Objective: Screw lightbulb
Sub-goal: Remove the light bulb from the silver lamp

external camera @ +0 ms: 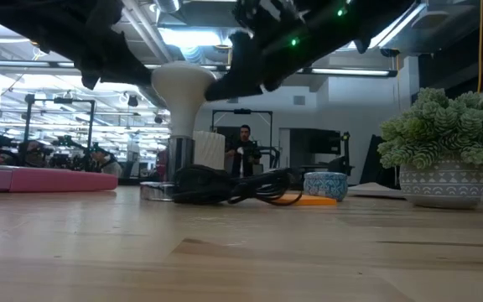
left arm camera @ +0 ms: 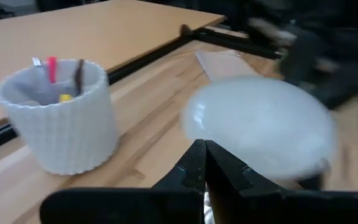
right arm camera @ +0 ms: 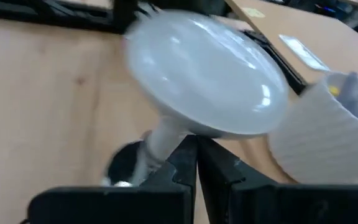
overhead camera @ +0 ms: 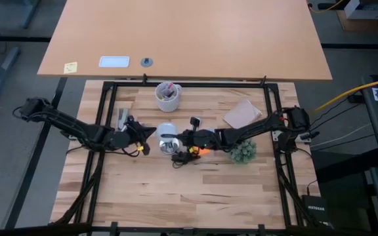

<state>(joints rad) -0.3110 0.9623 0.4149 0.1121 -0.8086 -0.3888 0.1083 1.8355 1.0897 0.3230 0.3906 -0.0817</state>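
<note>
The white lightbulb point(overhead camera: 166, 129) stands upright at mid-table, dome up point(external camera: 183, 82). Its narrow neck point(external camera: 180, 143) runs down into the shiny round socket point(external camera: 159, 191). My left gripper point(overhead camera: 148, 136) comes from the table's left, shut, its tips at the dome's left side point(left arm camera: 260, 130). My right gripper point(overhead camera: 181, 138) comes from the right, also shut, its tips under the dome's right edge point(right arm camera: 204, 74). My left gripper has its shut fingertips point(left arm camera: 204, 152) against the lower left side of the dome point(left arm camera: 225, 146), slanting slightly down from the table's left. My right gripper sets its shut fingertips point(right arm camera: 194, 146) against the funnel just under the dome's rim point(right arm camera: 185, 127), slanting down from the right. The bulb stays upright in the socket.
A white cup of pens point(overhead camera: 167, 96) stands behind the bulb. A potted plant point(overhead camera: 243, 152) and a brown pad point(overhead camera: 243, 113) lie to the right. The socket's black cord point(external camera: 233, 186) is coiled beside it, near a small patterned roll point(external camera: 325, 184). A pink flat thing point(external camera: 44, 179) lies at the left.
</note>
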